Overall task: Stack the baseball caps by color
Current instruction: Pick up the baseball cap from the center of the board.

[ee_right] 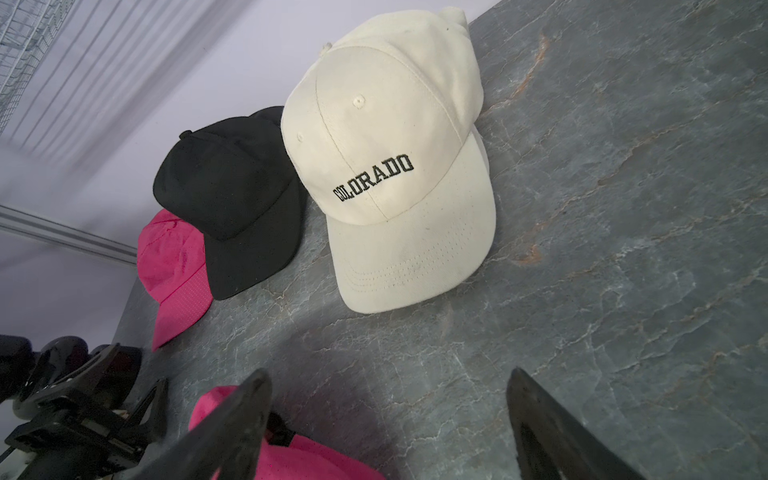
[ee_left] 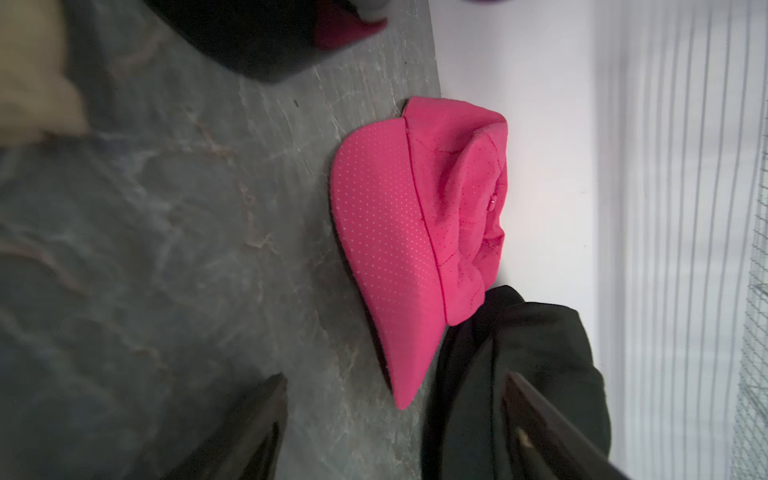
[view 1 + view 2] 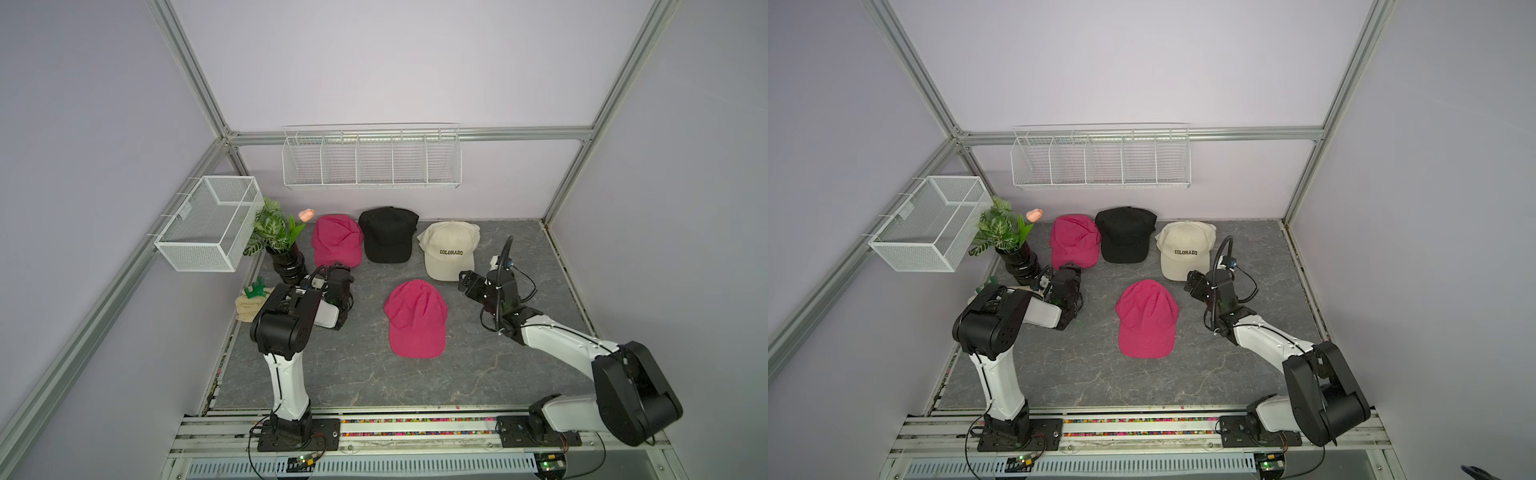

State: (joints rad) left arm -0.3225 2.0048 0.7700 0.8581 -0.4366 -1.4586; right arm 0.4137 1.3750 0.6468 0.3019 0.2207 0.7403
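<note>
Along the back wall lie a pink cap, a black cap and a cream "COLORADO" cap. A second pink cap lies alone mid-table. My left gripper hovers just in front of the back pink cap's brim. In the left wrist view that gripper is open and empty, with the pink cap ahead and the black cap beside it. My right gripper is open by the cream cap's brim. In its wrist view the right gripper holds nothing, with the cream cap ahead.
A potted plant in a black vase stands at the back left, next to the pink cap. A folded cream towel with a green toy lies beside my left arm. A mesh basket and a wire rack hang on the walls.
</note>
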